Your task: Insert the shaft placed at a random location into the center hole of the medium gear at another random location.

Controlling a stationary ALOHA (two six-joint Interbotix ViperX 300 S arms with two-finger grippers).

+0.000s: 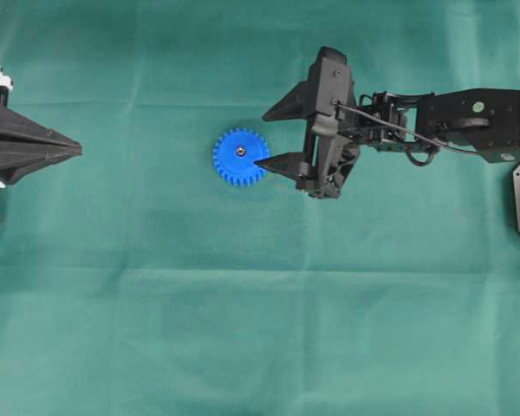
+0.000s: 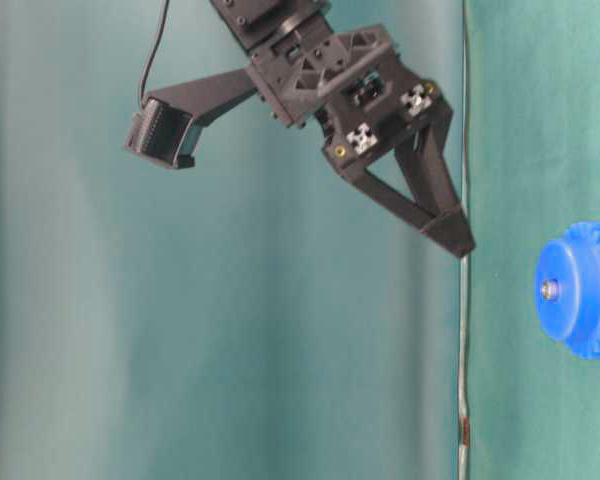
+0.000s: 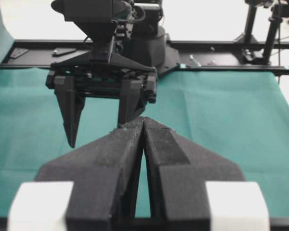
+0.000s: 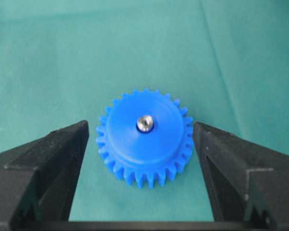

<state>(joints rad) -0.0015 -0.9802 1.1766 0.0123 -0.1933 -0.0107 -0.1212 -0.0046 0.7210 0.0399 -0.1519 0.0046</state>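
Observation:
The blue medium gear (image 1: 240,158) lies flat on the green cloth. The silvery shaft (image 4: 145,123) stands upright in the gear's center hole (image 4: 145,132), with its tip poking out of the hub. My right gripper (image 4: 140,126) is open, with one finger on each side of the gear and both clear of its teeth. From the side, the right gripper (image 2: 450,230) hangs above the gear (image 2: 585,290) and holds nothing. At the left edge, my left gripper (image 1: 78,149) is shut and empty, its fingertips (image 3: 135,126) pressed together.
Green cloth (image 1: 260,329) covers the whole table. The right arm (image 1: 468,121) reaches in from the right edge. In the left wrist view, a black frame rail (image 3: 221,45) runs along the far side of the cloth behind the right gripper (image 3: 97,132).

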